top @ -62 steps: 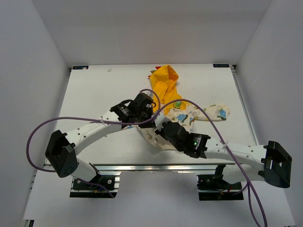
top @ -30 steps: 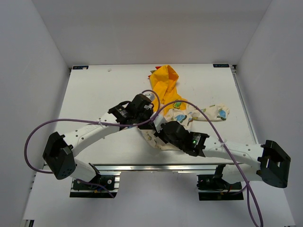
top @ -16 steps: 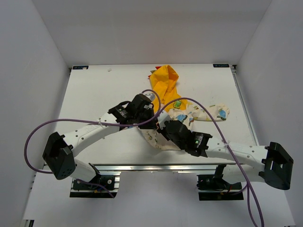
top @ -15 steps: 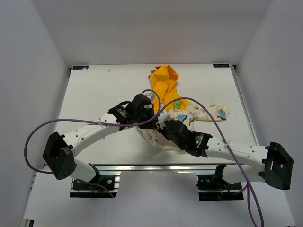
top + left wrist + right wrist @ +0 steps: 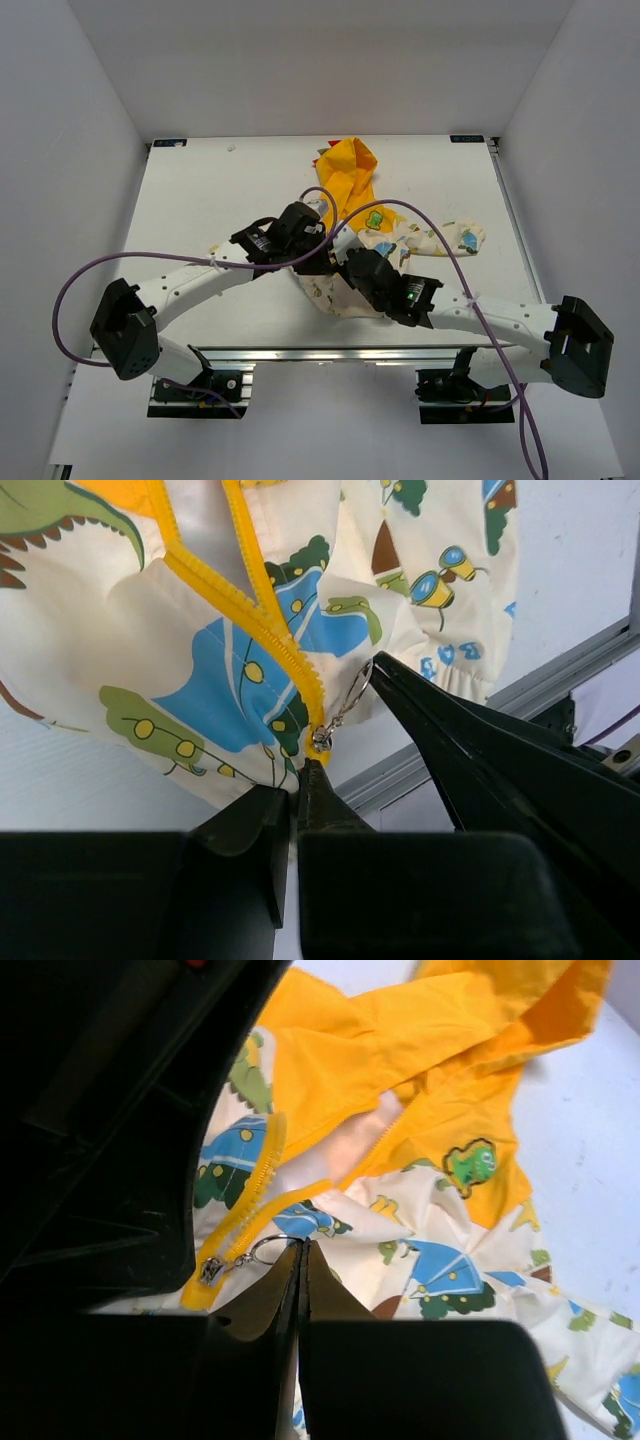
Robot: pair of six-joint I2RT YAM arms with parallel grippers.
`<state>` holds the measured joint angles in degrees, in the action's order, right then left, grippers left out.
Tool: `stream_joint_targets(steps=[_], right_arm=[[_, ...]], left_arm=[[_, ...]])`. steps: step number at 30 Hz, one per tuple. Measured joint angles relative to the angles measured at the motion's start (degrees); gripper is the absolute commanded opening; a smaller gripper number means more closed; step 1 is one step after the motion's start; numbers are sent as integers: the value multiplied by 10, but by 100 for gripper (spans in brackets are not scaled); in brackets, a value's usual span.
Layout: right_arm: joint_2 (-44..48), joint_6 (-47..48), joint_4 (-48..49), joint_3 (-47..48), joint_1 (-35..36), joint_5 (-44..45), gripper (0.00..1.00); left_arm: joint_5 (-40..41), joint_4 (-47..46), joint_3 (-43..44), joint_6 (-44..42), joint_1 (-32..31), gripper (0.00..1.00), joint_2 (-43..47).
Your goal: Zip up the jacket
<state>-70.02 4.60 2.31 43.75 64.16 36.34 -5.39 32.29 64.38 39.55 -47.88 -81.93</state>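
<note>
Left hand point(image 5: 296, 798) clamped on jacket point(image 5: 120, 630) at zipper foot, right hand point(image 5: 302, 1258) pinching pull ring point(image 5: 266, 1250)

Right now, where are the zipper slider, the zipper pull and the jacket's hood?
zipper slider point(image 5: 321, 740), left wrist view, its metal body.
zipper pull point(image 5: 350, 696), left wrist view, its middle.
jacket point(image 5: 348, 175), top external view, its yellow hood.

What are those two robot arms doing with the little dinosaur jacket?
They are starting to zip up the jacket. The left arm's fingers are shut on the bottom end of the yellow zipper, holding it steady. The right arm's fingers are shut at the pull ring. The slider sits low near the hem, so the front above it is open.
</note>
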Motion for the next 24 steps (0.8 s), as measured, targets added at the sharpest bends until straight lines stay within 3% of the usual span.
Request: stream_joint_targets(steps=[9,14,18,24], right_arm=[[22,12,-51,-2,-22,-182,0],[36,-10,-77,-6,-22,-216,0],[57,-26,-86,-10,-22,-221,30],[75,-35,-98,-17,-22,-255,48]], left_arm=[[2,52,-9,3,-8,0,4],[5,59,9,1,-8,0,4],[5,59,13,-2,-9,0,4],[5,61,13,-2,-10,0,4]])
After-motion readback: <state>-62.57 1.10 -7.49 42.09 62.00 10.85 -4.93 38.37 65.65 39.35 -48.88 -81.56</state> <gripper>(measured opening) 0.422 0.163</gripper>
